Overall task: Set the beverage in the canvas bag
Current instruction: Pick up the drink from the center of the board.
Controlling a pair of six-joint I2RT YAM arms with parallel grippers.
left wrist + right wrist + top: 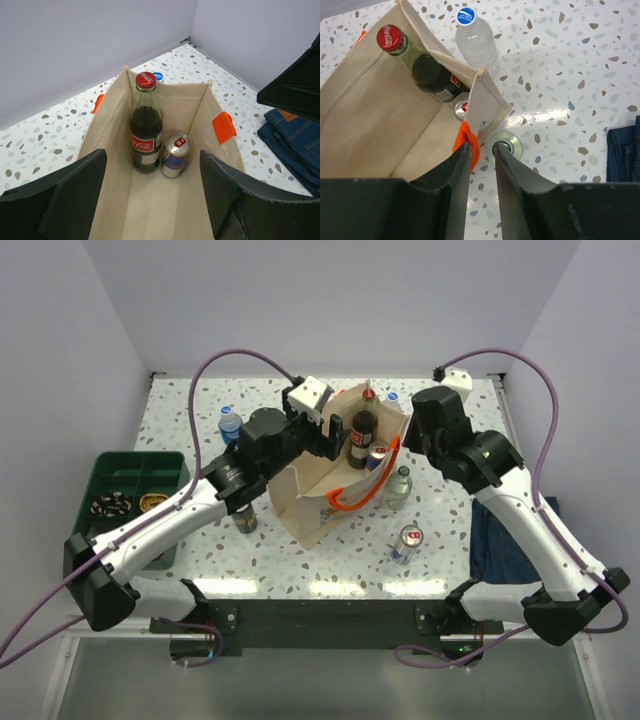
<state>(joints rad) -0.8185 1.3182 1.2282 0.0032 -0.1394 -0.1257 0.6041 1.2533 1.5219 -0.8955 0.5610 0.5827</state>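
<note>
The beige canvas bag (310, 490) stands open at mid-table with orange handles (365, 492). A Coca-Cola bottle (146, 127) and a silver-blue can (175, 155) stand upright inside it at the far end. My left gripper (152, 195) hangs over the bag's mouth, wide open and empty; it also shows in the top view (335, 437). My right gripper (482, 147) is at the bag's right rim (400, 445), jaws a narrow gap apart. An orange strap (470, 145) lies against its left fingertip. A green bottle with a dark green cap (504, 145) stands just outside the bag.
A can (408, 542) stands on the table in front of the green bottle (399, 486). Water bottles stand at the back (475, 37) and the left (230, 425). A dark bottle (245, 521) is under my left arm. A green tray (135, 485) is left, blue jeans (495, 535) right.
</note>
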